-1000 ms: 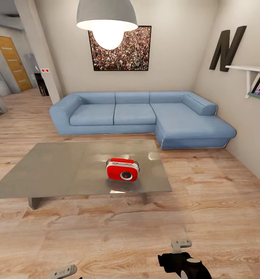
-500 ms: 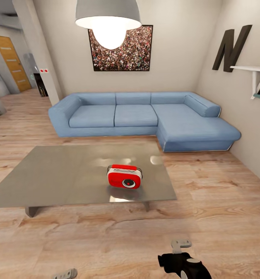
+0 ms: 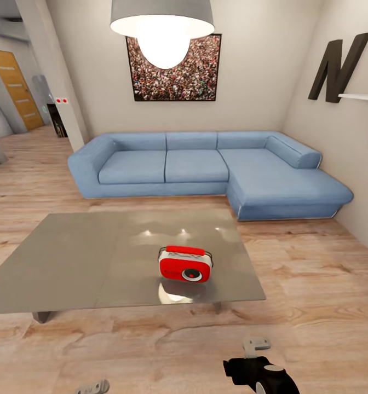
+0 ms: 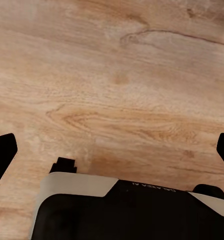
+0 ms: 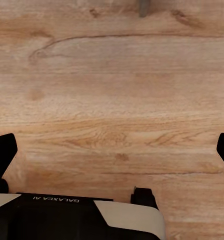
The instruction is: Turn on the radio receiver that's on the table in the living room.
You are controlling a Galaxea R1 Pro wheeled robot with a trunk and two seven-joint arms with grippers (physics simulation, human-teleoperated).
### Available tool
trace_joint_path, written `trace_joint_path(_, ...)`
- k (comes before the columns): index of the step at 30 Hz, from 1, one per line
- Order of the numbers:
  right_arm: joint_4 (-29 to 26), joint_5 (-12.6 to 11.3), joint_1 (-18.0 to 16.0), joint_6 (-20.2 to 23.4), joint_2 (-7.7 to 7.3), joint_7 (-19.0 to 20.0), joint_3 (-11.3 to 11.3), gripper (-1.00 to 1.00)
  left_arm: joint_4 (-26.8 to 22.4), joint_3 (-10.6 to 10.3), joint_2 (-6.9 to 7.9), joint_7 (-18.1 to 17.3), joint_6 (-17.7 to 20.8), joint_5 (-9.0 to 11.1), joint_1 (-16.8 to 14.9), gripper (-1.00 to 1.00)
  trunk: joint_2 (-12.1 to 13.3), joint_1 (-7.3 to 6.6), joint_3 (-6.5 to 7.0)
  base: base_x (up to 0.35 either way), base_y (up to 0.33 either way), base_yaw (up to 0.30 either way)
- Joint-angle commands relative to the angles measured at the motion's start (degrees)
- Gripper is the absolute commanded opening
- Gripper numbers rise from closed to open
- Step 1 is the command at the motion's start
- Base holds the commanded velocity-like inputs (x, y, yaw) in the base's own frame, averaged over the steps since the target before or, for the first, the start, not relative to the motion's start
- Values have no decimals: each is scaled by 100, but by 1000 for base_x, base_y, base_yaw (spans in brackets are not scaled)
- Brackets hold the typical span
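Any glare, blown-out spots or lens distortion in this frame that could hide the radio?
Head view: the pendant lamp bulb is blown out white; the glossy table carries bright glints and a pale reflection just in front of the radio receiver, which itself stays sharp and evenly lit; wide-angle stretching leans the walls outward. Both wrist views: evenly lit wood floor, slightly soft, no glare.

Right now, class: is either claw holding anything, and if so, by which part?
Nothing is held. Both wrist views show the fingertips spread wide over bare wood floor. The radio receiver sits untouched on the table, well ahead of both claws.
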Motion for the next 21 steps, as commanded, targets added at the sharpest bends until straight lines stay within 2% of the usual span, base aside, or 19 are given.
trace_joint_path(1,0,0,0,0,0,0,0,100,0,0,1,-2,0,0,0,100,0,0,0,269,31,0)
trace_joint_path(21,9,-6,0,0,3,0,2,100,12,0,3,1,0,-27,0,100,0,0,0,329,3,0)
